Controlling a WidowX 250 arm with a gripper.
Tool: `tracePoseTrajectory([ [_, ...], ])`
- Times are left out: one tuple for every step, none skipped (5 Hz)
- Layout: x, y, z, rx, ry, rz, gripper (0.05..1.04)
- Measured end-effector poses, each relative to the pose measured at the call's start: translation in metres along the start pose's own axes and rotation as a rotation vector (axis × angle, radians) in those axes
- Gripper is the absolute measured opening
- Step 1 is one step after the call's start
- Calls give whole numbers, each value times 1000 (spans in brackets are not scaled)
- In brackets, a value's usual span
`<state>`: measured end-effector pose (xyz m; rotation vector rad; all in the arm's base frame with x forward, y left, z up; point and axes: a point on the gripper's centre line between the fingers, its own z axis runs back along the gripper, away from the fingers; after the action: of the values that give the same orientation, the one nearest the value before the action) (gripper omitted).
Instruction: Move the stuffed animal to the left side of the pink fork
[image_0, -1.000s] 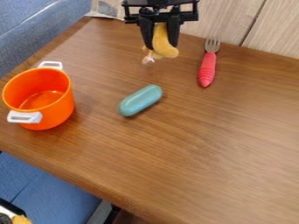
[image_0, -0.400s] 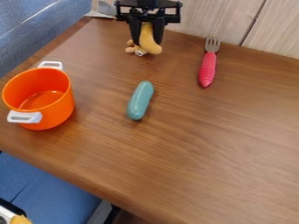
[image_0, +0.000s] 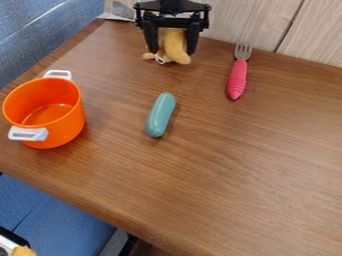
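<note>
1. Two fingers (image_0: 193, 41) of the gripper (image_0: 173, 52) are being held well apart, nothing seemingly being gripped.
2. Near the far edge of the table (image_0: 227, 165), the stuffed animal (image_0: 176, 49) is being supported left of the pink fork (image_0: 237, 79).
3. Release is apparently being completed; a straight lift is being called for.

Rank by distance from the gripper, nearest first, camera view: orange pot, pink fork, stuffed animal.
1. Stuffed animal: between the fingers of the gripper.
2. Pink fork: right of the gripper in the image, tines toward the wall.
3. Orange pot: farthest, at the image's left.
</note>
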<state>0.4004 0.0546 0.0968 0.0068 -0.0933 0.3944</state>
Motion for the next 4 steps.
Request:
tracePoseTrajectory([
  [-4,-1,-2,-6,21,4,1006],
  [-10,-2,-3,-22,35,9,1000],
  [-14,-2,23,-45,-18,11,1000],
  [-24,-1,46,-75,-60,-8,1000],
])
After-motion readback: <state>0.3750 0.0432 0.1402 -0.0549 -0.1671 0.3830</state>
